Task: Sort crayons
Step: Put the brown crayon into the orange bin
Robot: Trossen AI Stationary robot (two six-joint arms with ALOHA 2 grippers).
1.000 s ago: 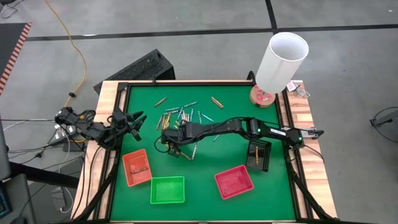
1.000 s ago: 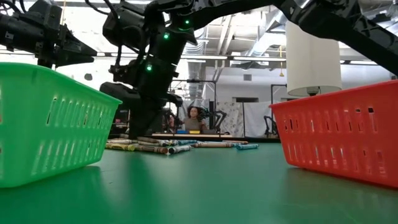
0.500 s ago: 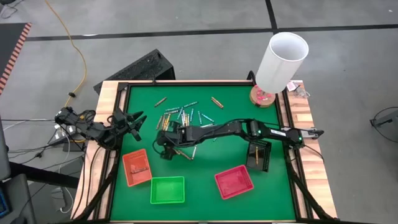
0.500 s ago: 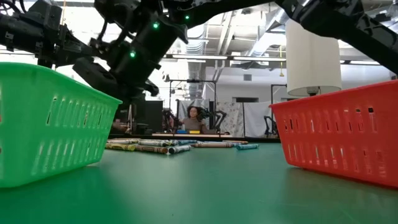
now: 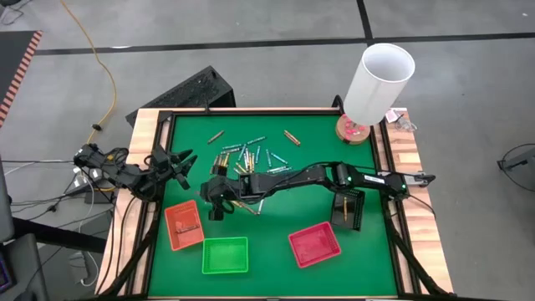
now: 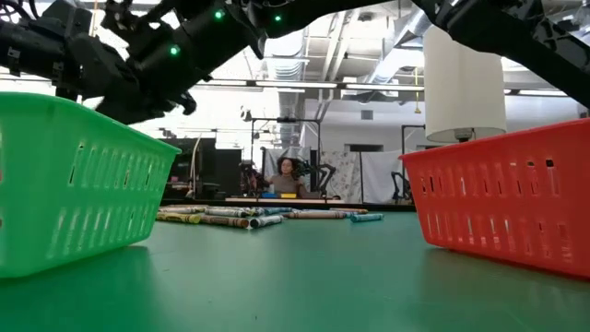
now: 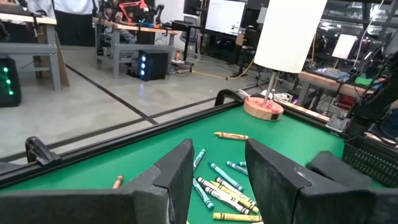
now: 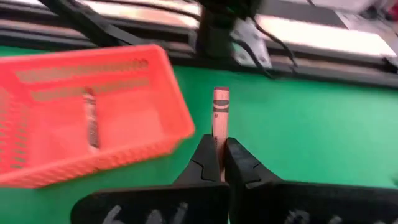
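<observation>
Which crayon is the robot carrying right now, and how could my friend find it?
Start at the green felt table and follow the long dark right arm reaching across to the small orange plastic tray. At its tip, the right tool is shut on a thin reddish-brown crayon. Unlike the crayons in the loose pile lying flat, this one is pinched and lifted off the felt.

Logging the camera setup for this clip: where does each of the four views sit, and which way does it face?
High: overhead, straight down on the green table; both arms show.
Low: table height, between green tray and red tray; arms overhead.
Left wrist: faces the crayon pile past the open left hand.
Right wrist: right hand shut on a reddish-brown crayon, facing the orange tray.
Shared: high and left wrist both show the pile.
</observation>
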